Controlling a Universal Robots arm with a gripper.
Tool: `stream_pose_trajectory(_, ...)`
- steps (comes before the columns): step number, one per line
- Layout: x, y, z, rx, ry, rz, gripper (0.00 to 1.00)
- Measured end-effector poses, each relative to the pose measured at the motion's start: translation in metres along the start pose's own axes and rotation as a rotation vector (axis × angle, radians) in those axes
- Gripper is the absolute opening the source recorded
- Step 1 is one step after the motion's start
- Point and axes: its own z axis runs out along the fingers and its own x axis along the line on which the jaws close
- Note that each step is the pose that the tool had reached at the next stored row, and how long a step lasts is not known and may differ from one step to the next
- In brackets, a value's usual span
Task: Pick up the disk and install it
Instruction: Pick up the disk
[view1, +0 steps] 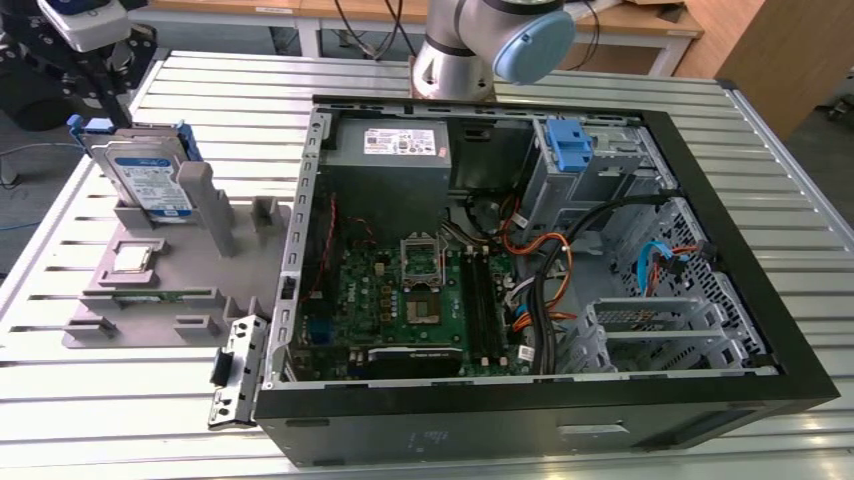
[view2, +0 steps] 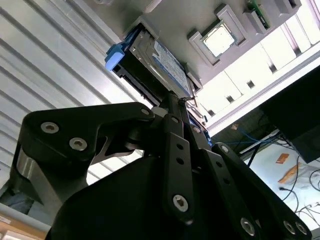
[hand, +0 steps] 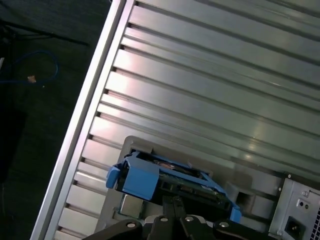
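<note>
Disk: you have one disk (view1: 144, 182). It is silver, has a white-and-blue label and sits inside a blue carrier.
Disk position: it stands on its edge in one grey holder (view1: 200, 215), at the exterior view's left and outside the computer case.
Gripper: you see one gripper (view2: 175, 103). In both wrist views it is just beside the edge of the disk that carries the blue tab.
Gripper state: it is narrow, shut or nearly shut, but you cannot tell from these views whether it is holding the disk.
Holder contents: near the disk, one square processor chip (view1: 130, 259) lies flat, and one green memory stick (view1: 154, 295) lies in a slot.
Computer case: one case (view1: 747, 300) lies open on its side, just beside the holder.
Inside the case: one grey power supply (view1: 390, 146) and one blue bracket (view1: 567, 147), well apart from the disk.
Table: one slatted metal table (view1: 240, 90) carries the holder and the case.
Arm: one arm (view1: 487, 40) rises behind the case.
</note>
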Motion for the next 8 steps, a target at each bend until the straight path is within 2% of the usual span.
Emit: stream_pose_trajectory(8, 0.0000, 0.0000, 0.0000, -0.0005, 0.0022, -0.101, 0.10)
